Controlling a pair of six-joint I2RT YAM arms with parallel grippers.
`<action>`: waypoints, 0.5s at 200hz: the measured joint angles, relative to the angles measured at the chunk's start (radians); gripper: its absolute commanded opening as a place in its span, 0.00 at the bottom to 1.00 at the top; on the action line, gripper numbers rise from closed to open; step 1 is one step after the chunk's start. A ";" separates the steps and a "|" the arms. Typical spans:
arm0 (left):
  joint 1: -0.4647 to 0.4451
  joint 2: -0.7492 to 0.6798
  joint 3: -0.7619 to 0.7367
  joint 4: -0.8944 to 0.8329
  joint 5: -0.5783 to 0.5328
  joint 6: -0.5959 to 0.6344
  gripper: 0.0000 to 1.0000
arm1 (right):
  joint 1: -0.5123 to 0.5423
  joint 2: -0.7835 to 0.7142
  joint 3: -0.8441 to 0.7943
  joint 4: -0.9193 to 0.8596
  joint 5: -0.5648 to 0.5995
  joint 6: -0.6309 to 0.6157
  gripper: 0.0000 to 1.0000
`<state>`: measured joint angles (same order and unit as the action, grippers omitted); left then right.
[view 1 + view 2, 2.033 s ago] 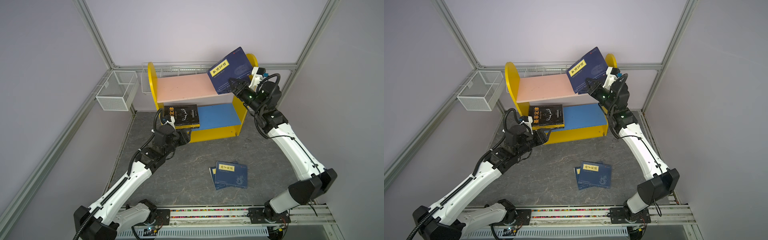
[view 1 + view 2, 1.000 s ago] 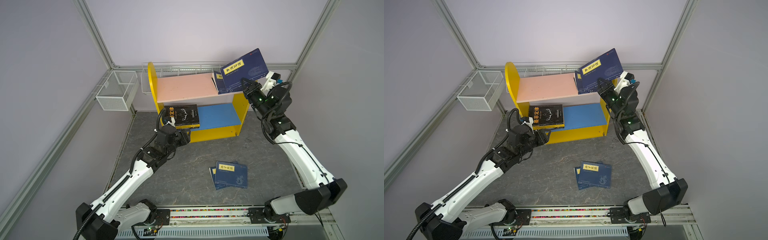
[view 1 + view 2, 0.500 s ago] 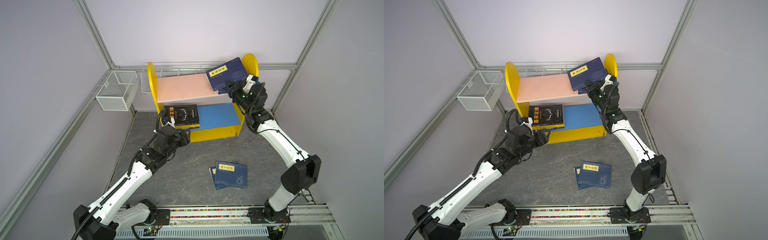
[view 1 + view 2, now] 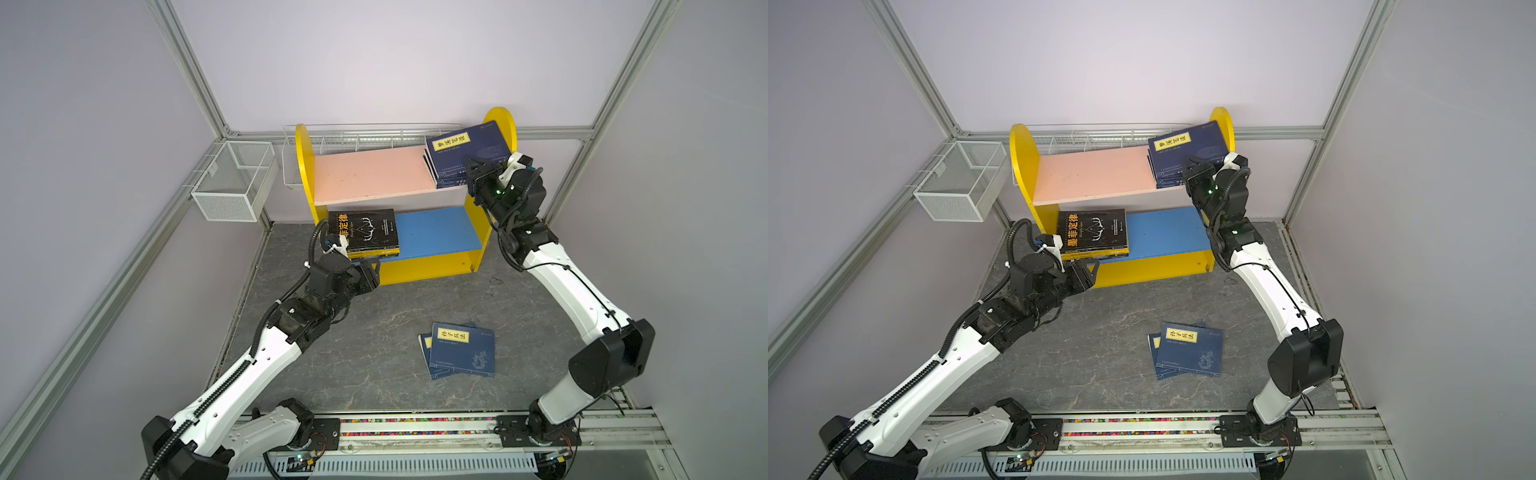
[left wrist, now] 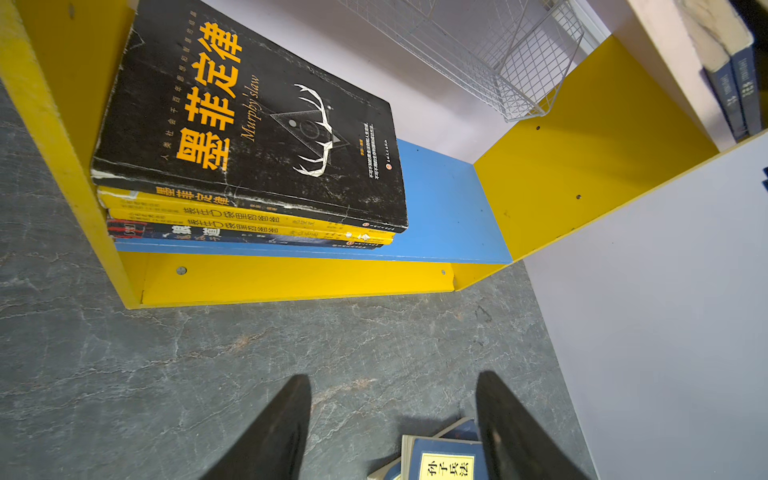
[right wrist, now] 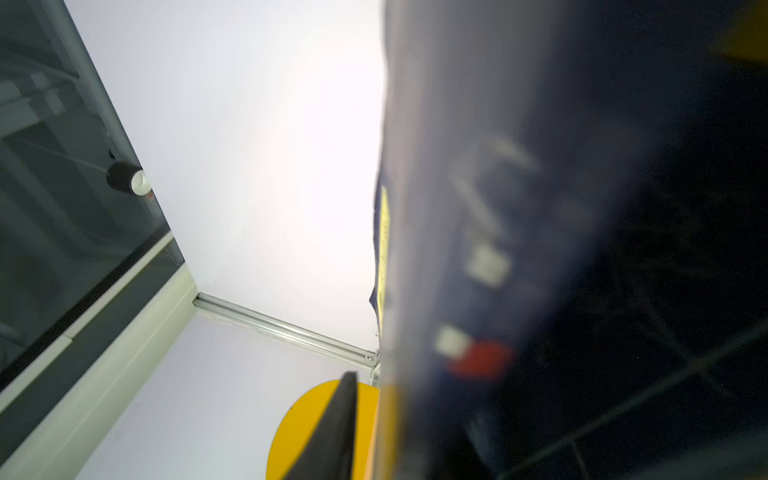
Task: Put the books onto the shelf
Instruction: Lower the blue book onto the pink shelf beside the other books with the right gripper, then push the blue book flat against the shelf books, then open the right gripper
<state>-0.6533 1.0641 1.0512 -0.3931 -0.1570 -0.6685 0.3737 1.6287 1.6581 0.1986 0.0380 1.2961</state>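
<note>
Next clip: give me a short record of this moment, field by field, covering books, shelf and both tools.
pink board: navy stack at its right end
blue board: stack topped by a black book, at its left end
table: loose navy books, overlapping
left tool: open, empty, in front of the blue board
right tool: at the navy stack; grip unclear
left to shelve: the loose navy books

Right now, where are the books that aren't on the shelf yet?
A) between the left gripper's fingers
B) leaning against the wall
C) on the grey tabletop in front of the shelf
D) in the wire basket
C: the navy stack lies flat on the grey tabletop, in front of the shelf.
</note>
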 measured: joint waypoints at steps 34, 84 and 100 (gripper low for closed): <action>-0.001 0.000 0.000 0.000 0.000 0.000 0.64 | -0.002 -0.034 0.008 -0.021 -0.014 0.021 0.88; -0.001 0.000 0.000 0.000 0.000 0.000 0.65 | -0.012 -0.026 0.111 -0.217 -0.056 -0.003 0.88; -0.001 0.000 0.000 0.000 0.000 0.000 0.65 | -0.019 -0.006 0.193 -0.288 -0.083 -0.020 0.88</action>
<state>-0.6540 1.0641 1.0512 -0.3931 -0.1566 -0.6685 0.3546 1.6222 1.8515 -0.0898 -0.0452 1.2762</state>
